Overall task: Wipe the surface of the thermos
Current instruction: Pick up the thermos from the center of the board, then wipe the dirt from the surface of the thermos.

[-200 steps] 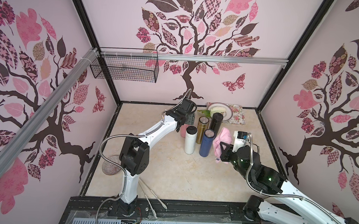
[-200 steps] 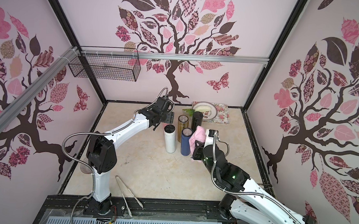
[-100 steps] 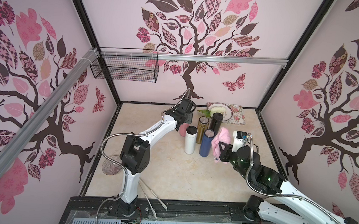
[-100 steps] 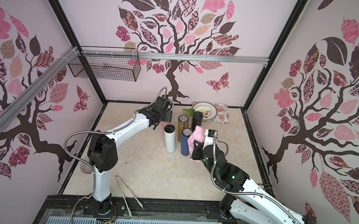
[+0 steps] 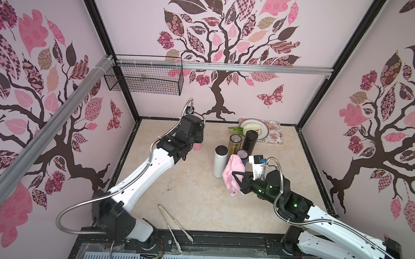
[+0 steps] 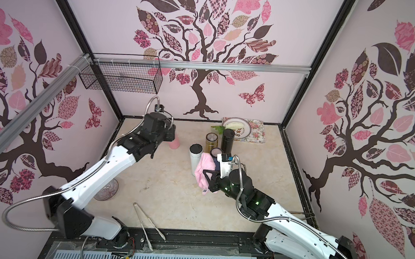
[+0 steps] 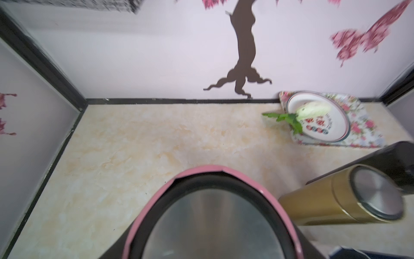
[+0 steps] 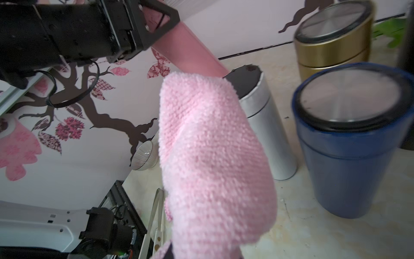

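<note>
Clamps the left jaws round the upper body of the pink thermos (image 8: 186, 51), a smooth matte-pink cylinder topped by a brushed-steel disc in a dark ring. Shows it tilted in the right wrist view, toward the back left of the bench (image 5: 173, 187) and apart from the white thermos (image 5: 219, 164), gold thermos (image 5: 233, 145), black thermos (image 5: 249, 140) and blue thermos (image 8: 342, 175) clustered mid-bench. Pinches a fluffy pink cloth (image 5: 232, 168) in the right jaws, closed on its fold, hanging beside the white and blue thermoses; cannot tell whether touching either.
</note>
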### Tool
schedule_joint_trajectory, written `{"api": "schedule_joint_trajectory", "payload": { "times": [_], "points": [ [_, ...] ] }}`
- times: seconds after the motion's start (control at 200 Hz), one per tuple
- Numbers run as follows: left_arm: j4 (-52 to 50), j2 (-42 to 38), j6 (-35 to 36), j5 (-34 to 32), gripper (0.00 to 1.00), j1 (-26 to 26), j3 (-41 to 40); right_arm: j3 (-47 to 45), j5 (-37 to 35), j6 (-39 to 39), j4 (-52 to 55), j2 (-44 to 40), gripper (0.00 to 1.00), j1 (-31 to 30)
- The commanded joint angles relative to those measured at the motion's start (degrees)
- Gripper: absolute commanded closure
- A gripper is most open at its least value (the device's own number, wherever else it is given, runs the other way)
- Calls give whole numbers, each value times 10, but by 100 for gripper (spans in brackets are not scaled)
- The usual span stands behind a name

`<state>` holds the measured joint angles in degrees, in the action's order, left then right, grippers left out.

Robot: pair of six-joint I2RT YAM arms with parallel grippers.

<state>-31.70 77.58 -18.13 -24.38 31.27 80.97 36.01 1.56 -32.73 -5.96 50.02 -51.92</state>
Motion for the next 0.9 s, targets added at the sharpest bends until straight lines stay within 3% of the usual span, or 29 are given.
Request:
{"api": "schedule_joint_trajectory", "payload": {
  "times": [0.0,0.095,0.27,0.435,0.59,0.715,0.89],
  "points": [
    [-32,-62,-63,49,100,-1,-53,11,57,11,-82,21,100,-35],
    [-56,-127,-99,117,100,7,-102,22,73,7,-91,60,100,-50],
    [-89,-208,-147,172,100,29,-156,29,89,-19,-139,125,100,-66],
    [-107,-226,-159,159,100,75,-161,89,115,-15,-141,208,100,-83],
    [-98,-228,-168,173,100,82,-176,144,140,-8,-165,257,100,-89],
    [-83,-228,-177,196,100,83,-189,177,106,-21,-173,295,100,-90],
    [-78,-249,-180,178,100,83,-195,171,-6,-58,-103,351,100,-90]
  ]
}}
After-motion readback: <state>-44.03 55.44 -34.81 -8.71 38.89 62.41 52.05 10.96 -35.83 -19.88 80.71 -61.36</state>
